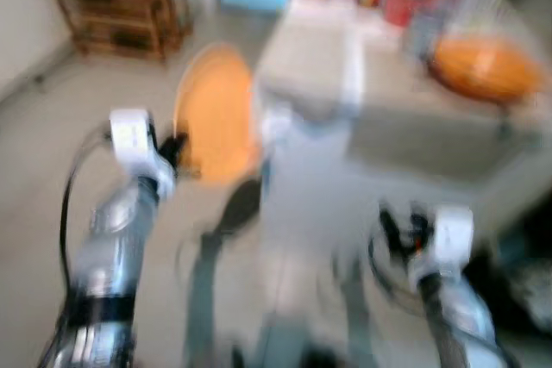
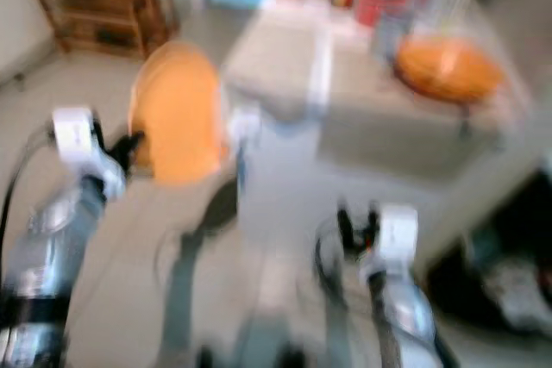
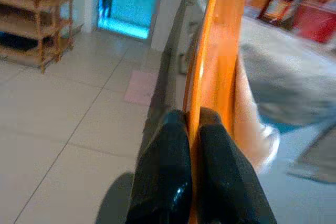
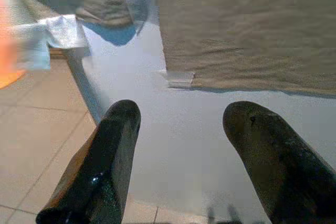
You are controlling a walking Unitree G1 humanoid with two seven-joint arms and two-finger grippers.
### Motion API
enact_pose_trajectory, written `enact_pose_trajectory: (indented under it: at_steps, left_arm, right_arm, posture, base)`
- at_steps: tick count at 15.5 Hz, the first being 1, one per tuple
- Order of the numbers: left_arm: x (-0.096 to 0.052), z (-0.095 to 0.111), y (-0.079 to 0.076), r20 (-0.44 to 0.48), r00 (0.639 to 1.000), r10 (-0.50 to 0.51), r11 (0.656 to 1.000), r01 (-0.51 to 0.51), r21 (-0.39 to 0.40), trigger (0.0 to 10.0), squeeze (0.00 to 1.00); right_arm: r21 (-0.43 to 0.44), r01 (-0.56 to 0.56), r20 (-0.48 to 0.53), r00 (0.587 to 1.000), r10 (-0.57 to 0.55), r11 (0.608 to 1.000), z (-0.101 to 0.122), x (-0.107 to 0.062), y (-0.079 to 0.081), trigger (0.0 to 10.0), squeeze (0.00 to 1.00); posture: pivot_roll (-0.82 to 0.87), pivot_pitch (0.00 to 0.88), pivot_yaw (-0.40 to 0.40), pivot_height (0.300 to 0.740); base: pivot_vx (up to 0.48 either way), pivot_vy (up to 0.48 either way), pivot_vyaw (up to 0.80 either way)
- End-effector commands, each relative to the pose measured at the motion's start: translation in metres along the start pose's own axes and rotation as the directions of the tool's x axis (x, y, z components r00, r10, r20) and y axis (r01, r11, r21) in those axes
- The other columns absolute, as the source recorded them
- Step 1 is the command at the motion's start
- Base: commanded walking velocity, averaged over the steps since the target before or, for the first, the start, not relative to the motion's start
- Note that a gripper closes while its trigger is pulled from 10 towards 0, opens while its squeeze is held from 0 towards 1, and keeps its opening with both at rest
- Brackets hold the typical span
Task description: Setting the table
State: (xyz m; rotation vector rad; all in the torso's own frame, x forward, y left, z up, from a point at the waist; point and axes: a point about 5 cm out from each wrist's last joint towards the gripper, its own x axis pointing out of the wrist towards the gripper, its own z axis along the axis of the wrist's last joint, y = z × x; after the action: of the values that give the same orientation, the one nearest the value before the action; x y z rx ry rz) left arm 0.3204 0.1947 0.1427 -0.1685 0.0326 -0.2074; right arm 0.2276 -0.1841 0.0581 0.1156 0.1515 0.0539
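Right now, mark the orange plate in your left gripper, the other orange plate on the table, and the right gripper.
orange plate (image 3: 218, 51), left wrist view, rim edge-on.
second orange plate (image 1: 483, 66), left eye view, centre.
right gripper (image 4: 181, 156), right wrist view, between fingertips.
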Motion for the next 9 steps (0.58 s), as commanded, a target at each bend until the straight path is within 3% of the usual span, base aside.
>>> enact_pose_trajectory:
  at_steps: [1,3,9]
  left_arm:
    - [0.007,0.018,-0.021,0.090,0.989,-0.114,0.993,0.114,0.004,0.0,0.00]
    - [0.007,0.017,-0.024,0.091,0.987,-0.130,0.991,0.131,-0.005,0.0,0.00]
    - [0.005,0.016,-0.039,0.104,0.972,-0.211,0.977,0.212,0.003,0.0,0.00]
  right_arm:
    - [-0.015,0.007,0.010,1.000,-0.007,1.000,0.005,0.003,-0.002,10.0,0.00]
    - [-0.019,0.007,0.007,1.000,-0.007,1.000,0.004,0.003,-0.002,10.0,0.00]
    - [-0.034,0.011,0.003,1.000,-0.010,0.999,0.002,0.003,-0.003,10.0,0.00]
  posture:
    - [0.01,0.000,0.000,0.740]
    - [0.01,0.000,0.006,0.740]
    - [0.00,0.000,0.010,0.740]
  base:
    - [0.000,0.000,0.00]
    - [0.000,-0.137,0.00]
    - [0.000,-0.480,0.00]
